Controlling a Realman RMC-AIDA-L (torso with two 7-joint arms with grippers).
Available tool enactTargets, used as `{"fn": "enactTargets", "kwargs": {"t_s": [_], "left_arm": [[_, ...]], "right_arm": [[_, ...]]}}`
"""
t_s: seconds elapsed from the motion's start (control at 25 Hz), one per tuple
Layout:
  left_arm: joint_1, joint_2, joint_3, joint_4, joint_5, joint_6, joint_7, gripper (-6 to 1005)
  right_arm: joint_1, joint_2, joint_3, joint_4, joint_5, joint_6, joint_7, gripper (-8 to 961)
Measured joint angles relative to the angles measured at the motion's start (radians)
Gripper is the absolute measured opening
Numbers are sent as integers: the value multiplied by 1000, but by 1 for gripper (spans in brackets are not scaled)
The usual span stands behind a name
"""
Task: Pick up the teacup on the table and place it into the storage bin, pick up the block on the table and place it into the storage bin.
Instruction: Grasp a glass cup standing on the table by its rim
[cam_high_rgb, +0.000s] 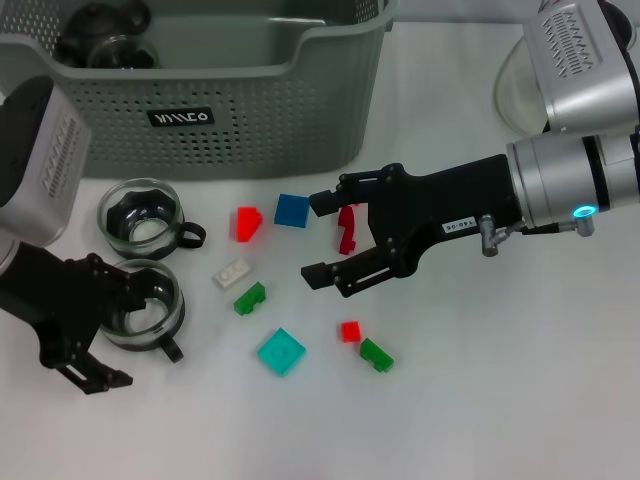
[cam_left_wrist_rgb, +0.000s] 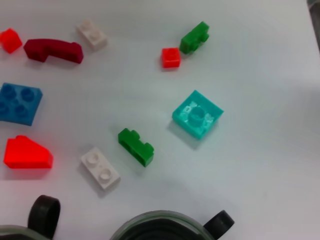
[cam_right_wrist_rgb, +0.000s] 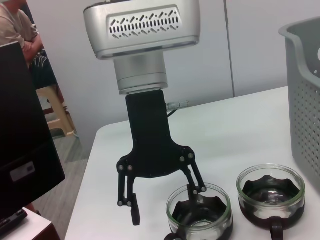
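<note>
Grey-green storage bin (cam_high_rgb: 250, 110) already holds one dark cup, and we see two glass teacups still on the table (cam_high_rgb: 500, 400). Our left claw (cam_high_rgb: 105, 325) spreads wide around the nearer teacup (cam_high_rgb: 145, 305), nothing gripped; our right claw (cam_high_rgb: 335, 235) gapes open over the dark red block (cam_high_rgb: 346, 228).

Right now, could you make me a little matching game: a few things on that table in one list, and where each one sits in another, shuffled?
Things:
1. dark red block
2. nearer teacup
3. teal flat block
4. blue block

Places:
A. just in front of the storage bin
B. between the open right gripper fingers
C. one left gripper finger inside its rim
D. closest to the table's front edge

Pairs: 1-B, 2-C, 3-D, 4-A
</note>
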Motion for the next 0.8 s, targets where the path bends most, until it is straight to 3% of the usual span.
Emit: {"fn": "enactTargets", "kwargs": {"t_s": [0.24, 0.8], "left_arm": [[5, -2, 71, -2, 22, -18, -58, 836], [7, -5, 142, -14, 13, -72, -98, 793]], "right_arm": [[-4, 1, 0, 0, -1, 17, -5, 946], [-10, -1, -2, 3, -1, 33, -11, 947]]}}
